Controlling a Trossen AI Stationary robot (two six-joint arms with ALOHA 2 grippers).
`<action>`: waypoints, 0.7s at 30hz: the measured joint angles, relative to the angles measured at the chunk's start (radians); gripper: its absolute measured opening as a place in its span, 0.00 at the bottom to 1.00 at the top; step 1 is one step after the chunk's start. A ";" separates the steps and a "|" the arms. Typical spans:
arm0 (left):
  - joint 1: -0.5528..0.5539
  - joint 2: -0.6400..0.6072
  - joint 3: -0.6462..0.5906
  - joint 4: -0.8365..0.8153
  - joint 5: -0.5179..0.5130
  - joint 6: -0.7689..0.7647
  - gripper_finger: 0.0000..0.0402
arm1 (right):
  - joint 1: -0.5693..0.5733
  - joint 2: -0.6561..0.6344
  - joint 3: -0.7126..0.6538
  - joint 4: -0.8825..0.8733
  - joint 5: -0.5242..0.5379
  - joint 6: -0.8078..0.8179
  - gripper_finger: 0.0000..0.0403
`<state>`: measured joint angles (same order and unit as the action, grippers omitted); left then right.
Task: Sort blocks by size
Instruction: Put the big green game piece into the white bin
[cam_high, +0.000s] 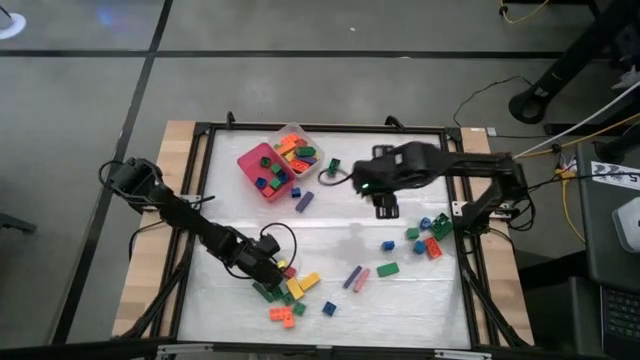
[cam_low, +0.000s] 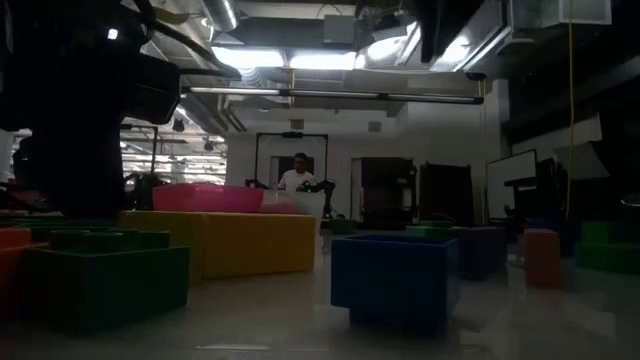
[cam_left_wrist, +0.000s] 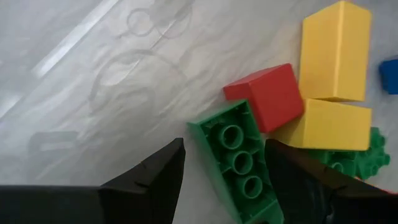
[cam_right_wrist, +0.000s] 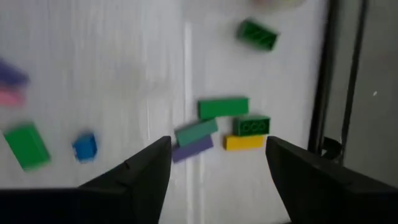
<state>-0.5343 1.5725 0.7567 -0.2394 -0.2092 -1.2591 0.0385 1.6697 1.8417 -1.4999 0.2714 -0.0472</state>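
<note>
The left gripper (cam_left_wrist: 224, 180) sits low over the table's near left area, its two dark fingers spread wide with a long green brick (cam_left_wrist: 239, 158) lying upside down between them — nothing is clamped yet. Just beyond that brick a red brick (cam_left_wrist: 267, 96) touches two yellow bricks (cam_left_wrist: 333, 53), with more green ones tucked behind. The right gripper (cam_right_wrist: 217, 171) hangs above the middle of the table, fingers also wide apart and empty, looking down on a small scatter of green, teal, purple and yellow bricks (cam_right_wrist: 222, 107).

The blocks look like hard, hollow plastic: light, stiff and not fragile, but smooth enough to skid or twist if pinched off-centre. The long green brick is probably best taken across its two long flat sides, near the middle, so it does not swivel.

Seen from above, loose blocks lie in four patches: a pile by the left gripper (cam_high: 262, 262), a few in the middle, a few near the trays, and a cluster near the table's right edge (cam_high: 428, 235). A pink tray (cam_high: 252, 160) and a clear tray (cam_high: 318, 140) at the far side already hold some.

The tabletop (cam_high: 330, 240) is pale, glossy and lightly wrinkled — likely slippery. Beyond it is a dim workshop with ceiling lights, and a person (cam_low: 297, 175) far back.
</note>
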 joint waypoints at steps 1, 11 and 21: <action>0.000 0.000 0.000 0.002 0.000 -0.001 0.52 | 0.000 -0.021 0.000 0.013 0.004 0.021 0.65; 0.000 -0.001 0.000 -0.013 0.000 -0.002 0.52 | 0.001 -0.196 -0.180 0.178 0.008 0.069 0.65; 0.010 0.002 0.000 -0.011 -0.002 -0.018 0.52 | 0.001 -0.366 -0.668 0.570 -0.008 0.070 0.65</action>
<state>-0.5244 1.5748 0.7567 -0.2506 -0.2116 -1.2769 0.0391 1.3037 1.1738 -0.9298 0.2634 0.0223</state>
